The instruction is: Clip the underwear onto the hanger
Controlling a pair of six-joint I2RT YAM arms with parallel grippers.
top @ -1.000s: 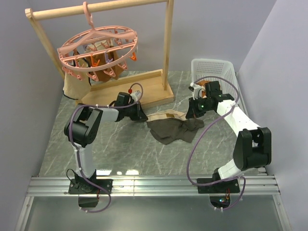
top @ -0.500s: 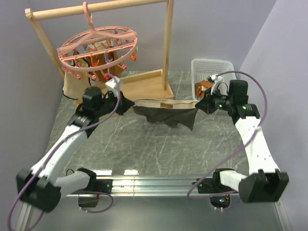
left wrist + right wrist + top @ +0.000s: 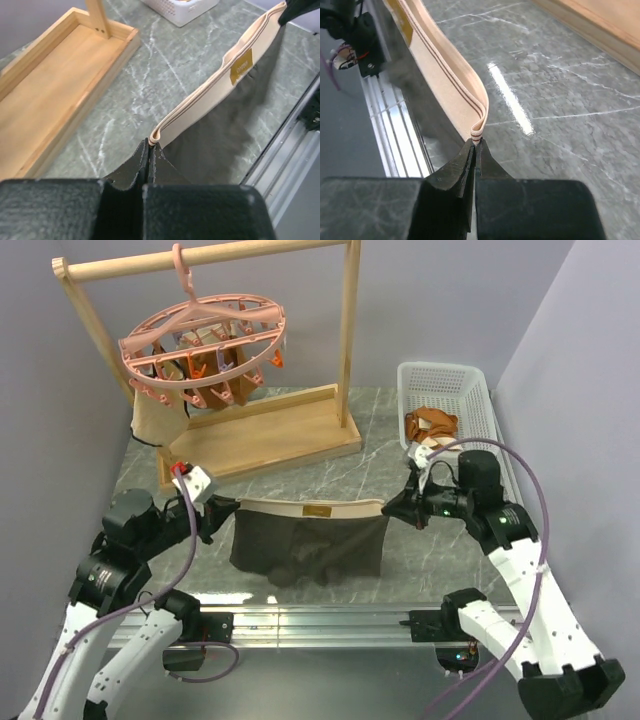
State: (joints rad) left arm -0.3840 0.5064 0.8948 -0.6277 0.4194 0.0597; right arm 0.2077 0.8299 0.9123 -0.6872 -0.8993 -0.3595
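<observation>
Above the table (image 3: 300,455), left gripper (image 3: 222,510) and right gripper (image 3: 392,508) each pinch 1 waistband end of the underwear (image 3: 310,545), it's not clipped to the hanger (image 3: 281,332) yet.

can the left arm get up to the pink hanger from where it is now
Probably yes, but not alone. Nothing stands between the left tool and the hanger, which hangs higher and farther back. The underwear is stretched between it and the right tool, so both must move together.
</observation>
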